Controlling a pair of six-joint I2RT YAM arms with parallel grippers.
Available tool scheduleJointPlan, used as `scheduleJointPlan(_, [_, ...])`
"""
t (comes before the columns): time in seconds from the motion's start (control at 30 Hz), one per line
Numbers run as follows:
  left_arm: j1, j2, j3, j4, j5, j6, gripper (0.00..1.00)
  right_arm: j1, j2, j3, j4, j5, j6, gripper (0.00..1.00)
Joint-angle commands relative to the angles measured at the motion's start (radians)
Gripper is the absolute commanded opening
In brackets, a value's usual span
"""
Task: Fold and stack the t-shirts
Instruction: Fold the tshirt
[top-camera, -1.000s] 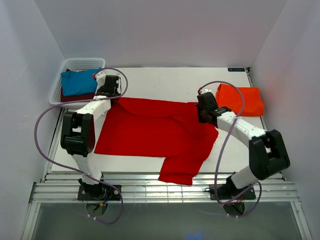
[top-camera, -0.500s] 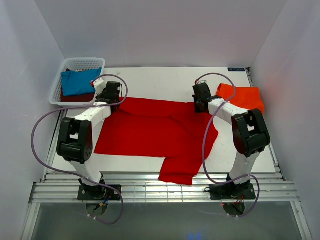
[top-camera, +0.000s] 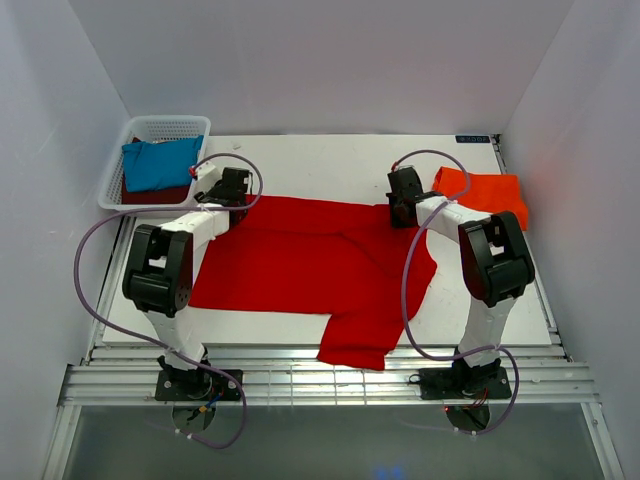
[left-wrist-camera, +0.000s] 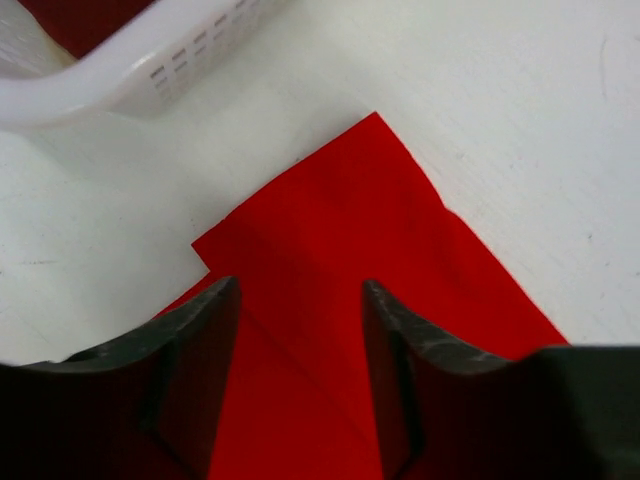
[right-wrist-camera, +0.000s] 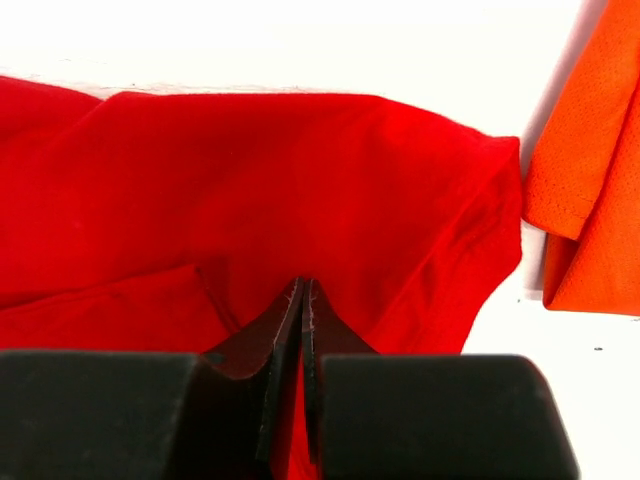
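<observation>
The white table carries the red t-shirt, spread flat across its middle and reaching the near edge. The white basket at the far left holds a teal-blue t-shirt over a dark maroon t-shirt. A folded orange-red t-shirt lies far right. My right claw is shut over the red cloth, inside its far-right edge, gripping nothing. My left claw stands spread over its far-left corner, gripping nothing.

Wht mesh basket at far-L corner of table.
</observation>
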Motion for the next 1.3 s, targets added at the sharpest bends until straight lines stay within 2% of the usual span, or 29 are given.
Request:
scheduleJointPlan(0.0, [-0.006, -0.009, -0.011, 0.050, 0.032, 0.005, 0.60, -0.005, 0.004, 0.034, 0.022, -0.004, 0.009, 0.08])
scheduleJointPlan(0.07, [-0.009, 0.025, 0.003, 0.077, 0.044, 0.026, 0.52, -0.011, 0.015, 0.040, 0.022, -0.008, 0.011, 0.08])
scheduleJointPlan(0.1, [-0.009, 0.041, 0.018, 0.078, 0.047, 0.034, 0.45, -0.014, 0.025, 0.043, 0.014, -0.013, 0.011, 0.08])
scheduleJointPlan(0.23, [-0.009, 0.139, 0.081, 0.078, 0.062, 0.055, 0.31, -0.025, 0.058, 0.080, -0.025, -0.025, 0.028, 0.08])
scheduleJointPlan(0.4, [-0.007, 0.201, 0.124, 0.065, 0.059, 0.057, 0.19, -0.034, 0.142, 0.155, -0.096, -0.028, 0.037, 0.08])
scheduleJointPlan(0.57, [0.020, 0.250, 0.152, -0.017, 0.061, 0.006, 0.08, -0.049, 0.222, 0.247, -0.145, -0.033, 0.040, 0.08])
scheduleJointPlan(0.73, [0.057, 0.272, 0.136, -0.012, 0.087, -0.015, 0.06, -0.071, 0.314, 0.398, -0.176, -0.051, 0.023, 0.08])
scheduleJointPlan(0.93, [0.073, 0.328, 0.204, 0.048, 0.185, 0.074, 0.04, -0.098, 0.430, 0.612, -0.217, -0.085, -0.024, 0.08])
scheduleJointPlan(1.03, [0.071, 0.333, 0.248, 0.046, 0.217, 0.091, 0.04, -0.098, 0.426, 0.634, -0.161, -0.092, -0.057, 0.08])
scheduleJointPlan(1.1, [0.071, 0.327, 0.265, 0.058, 0.228, 0.117, 0.04, -0.098, 0.368, 0.580, -0.092, -0.117, -0.074, 0.10])
scheduleJointPlan(1.23, [0.071, 0.292, 0.270, 0.086, 0.250, 0.141, 0.14, -0.098, 0.257, 0.491, 0.034, -0.195, -0.090, 0.27])
scheduleJointPlan(1.27, [0.070, 0.279, 0.264, 0.095, 0.259, 0.146, 0.23, -0.097, 0.237, 0.476, 0.046, -0.233, -0.092, 0.29])
